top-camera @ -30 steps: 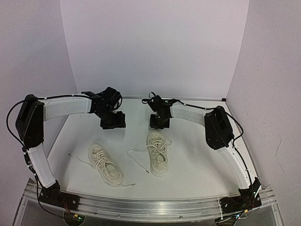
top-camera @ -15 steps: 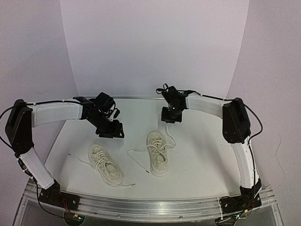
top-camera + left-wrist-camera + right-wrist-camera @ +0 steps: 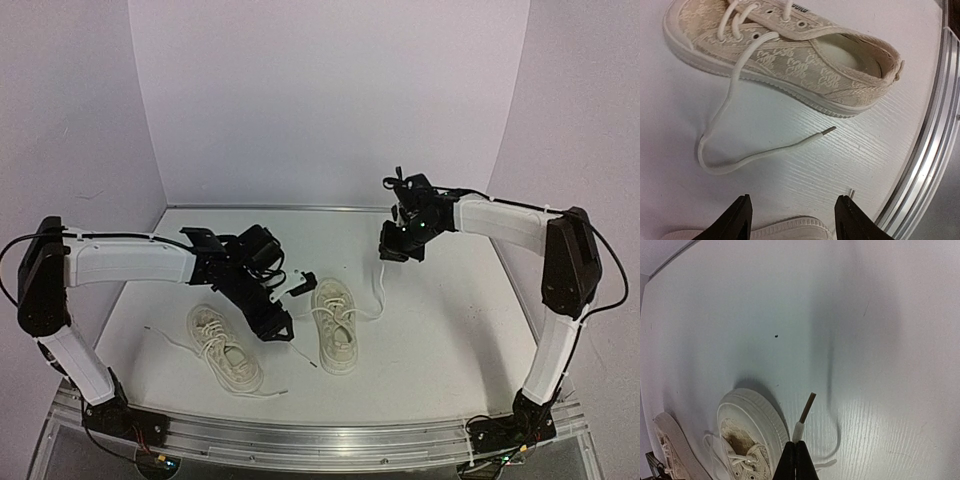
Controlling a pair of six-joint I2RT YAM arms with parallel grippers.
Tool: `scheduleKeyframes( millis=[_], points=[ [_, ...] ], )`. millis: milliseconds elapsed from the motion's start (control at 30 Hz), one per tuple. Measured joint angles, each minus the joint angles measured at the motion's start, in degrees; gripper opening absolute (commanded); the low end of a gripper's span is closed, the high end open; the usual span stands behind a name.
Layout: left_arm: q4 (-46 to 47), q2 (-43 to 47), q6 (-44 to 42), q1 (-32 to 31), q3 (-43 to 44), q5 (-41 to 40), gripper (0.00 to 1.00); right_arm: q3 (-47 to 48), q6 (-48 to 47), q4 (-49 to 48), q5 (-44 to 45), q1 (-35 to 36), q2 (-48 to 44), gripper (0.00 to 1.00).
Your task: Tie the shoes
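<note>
Shoes are parked toward the near edge of the desk [image 3: 440, 330], left shoe [image 3: 225, 348] and right shoe [image 3: 335, 325] side by side, toes aimed at the far edge.

From the top camera, the left arm [image 3: 130, 262] has its jaws hanging low in the gap between the two shoes, so it's clearly the nearer one to whatever lies there. The right arm [image 3: 500, 218] is up off the desk, beyond the right shoe's toe and toward the right edge, with the held lace [image 3: 378, 292] running from the shoe up to it.

Left wrist camera: the left jaws are spread fairly wide with nothing in them, both fingers [image 3: 737, 220] showing. Just ahead lies the free lace [image 3: 740, 159], curling out from the right shoe's eyelets and ending in a tip that points at the near-edge rail [image 3: 935, 125]. That tail runs roughly crosswise, finger to finger, so I'd guess the wrist needs a turn, or it goes for the bend instead.

Right wrist camera: the right jaws are pinched shut on the held lace just below its dark tip, the shoe's toe close by on the left.
</note>
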State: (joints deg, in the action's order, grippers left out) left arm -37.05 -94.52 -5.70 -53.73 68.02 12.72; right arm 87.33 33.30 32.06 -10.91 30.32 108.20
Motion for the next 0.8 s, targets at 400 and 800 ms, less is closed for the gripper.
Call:
scheduleKeyframes(
  millis=[400, 800],
  points=[
    [-0.45, -10.33, -20.65, -4.68, 4.77, -0.65, 0.36, -8.89, 1.36, -1.62, -5.78, -1.85, -6.57, 0.0],
    [3.2, -12.2, -33.42, -5.49, 4.62, -5.37, 0.36, -13.12, 2.49, -2.34, -8.55, -4.1, -11.61, 0.0]
  ],
)
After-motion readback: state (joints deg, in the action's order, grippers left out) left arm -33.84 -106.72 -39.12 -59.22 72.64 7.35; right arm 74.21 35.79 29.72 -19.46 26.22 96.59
